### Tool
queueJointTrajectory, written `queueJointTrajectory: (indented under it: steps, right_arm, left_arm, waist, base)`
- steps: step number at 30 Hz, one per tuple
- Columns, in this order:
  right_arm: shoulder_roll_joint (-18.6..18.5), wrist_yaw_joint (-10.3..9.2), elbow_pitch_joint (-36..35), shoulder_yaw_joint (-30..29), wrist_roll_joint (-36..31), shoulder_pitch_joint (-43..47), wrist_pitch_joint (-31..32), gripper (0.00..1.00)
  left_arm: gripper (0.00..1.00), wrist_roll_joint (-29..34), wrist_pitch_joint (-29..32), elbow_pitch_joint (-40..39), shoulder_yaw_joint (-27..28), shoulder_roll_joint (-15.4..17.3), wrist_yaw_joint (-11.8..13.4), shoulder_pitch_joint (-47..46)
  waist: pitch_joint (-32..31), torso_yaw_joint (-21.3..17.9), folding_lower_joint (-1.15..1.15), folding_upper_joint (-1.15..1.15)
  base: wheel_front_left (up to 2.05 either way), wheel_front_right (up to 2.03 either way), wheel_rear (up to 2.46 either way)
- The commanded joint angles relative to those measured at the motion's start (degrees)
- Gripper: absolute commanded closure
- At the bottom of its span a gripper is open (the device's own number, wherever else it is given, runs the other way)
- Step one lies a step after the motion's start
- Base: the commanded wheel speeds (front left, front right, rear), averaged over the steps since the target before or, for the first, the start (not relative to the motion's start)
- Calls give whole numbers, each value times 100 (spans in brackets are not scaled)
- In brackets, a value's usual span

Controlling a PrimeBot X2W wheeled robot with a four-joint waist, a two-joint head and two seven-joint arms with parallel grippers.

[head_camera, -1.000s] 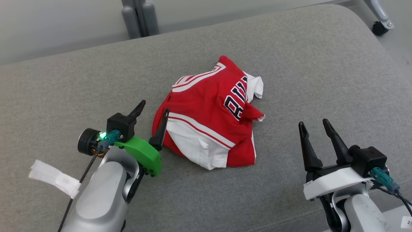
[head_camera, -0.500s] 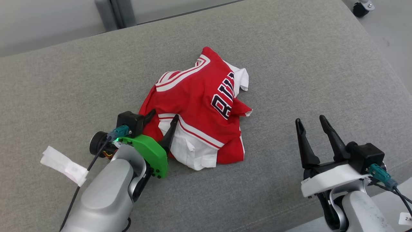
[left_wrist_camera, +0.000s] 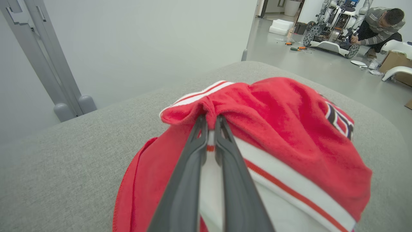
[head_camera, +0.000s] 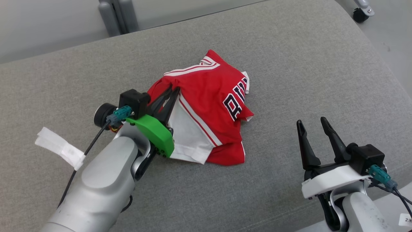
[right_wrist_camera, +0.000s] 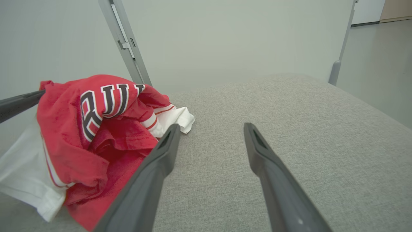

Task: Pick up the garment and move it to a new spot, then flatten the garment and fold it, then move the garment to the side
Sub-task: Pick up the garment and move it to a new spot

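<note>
Left claw (head_camera: 174, 89), reaching forward, has pinched shut on the garment (head_camera: 212, 93).

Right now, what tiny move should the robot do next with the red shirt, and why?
Probably raise the left end effector a little. It is shut on a pinch of the red shirt, which lies crumpled on the grey cushion, so lifting should start the carry. The right end effector is open, apart from it.
</note>
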Motion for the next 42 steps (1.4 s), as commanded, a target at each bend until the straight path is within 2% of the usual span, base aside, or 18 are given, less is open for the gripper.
queueJointTrajectory:
  steps: [1, 11, 18, 25, 33, 42]
  right_arm:
    - [12, 0, 23, 23, 1, 79, -20, 0]
    - [99, 0, 97, 13, 24, 192, -20, 0]
    - [183, 0, 117, -33, 36, 209, -20, 0]
    - [246, 0, 134, -107, 36, 242, -20, 0]
    - [188, 0, 33, -102, -2, 192, -20, 0]
    - [106, 0, -191, 60, -31, 128, -20, 0]
  left_arm:
    - [100, 71, -38, -123, -5, -7, -10, -203]
    - [100, 303, -65, -967, 134, -30, -10, -1799]
    - [100, 434, 85, -1186, 334, 195, -10, -3137]
    - [100, 464, 153, -1229, 537, 536, 48, -3704]
    - [100, 442, 127, -1282, 583, 787, 136, -3495]
    - [100, 489, 126, -1405, 707, 1276, 349, -3235]
  waist:
    - [-144, 78, 0, 0]
    - [-363, 63, 0, 0]
    - [-302, -14, 0, 0]
    - [-293, 92, 0, 0]
    - [-291, 615, 0, 0]
    - [-236, 1626, 0, 0]
  base:
    - [0, 0, 0]
    - [0, 0, 0]
    - [0, 0, 0]
    - [0, 0, 0]
    - [0, 0, 0]
    - [0, 0, 0]
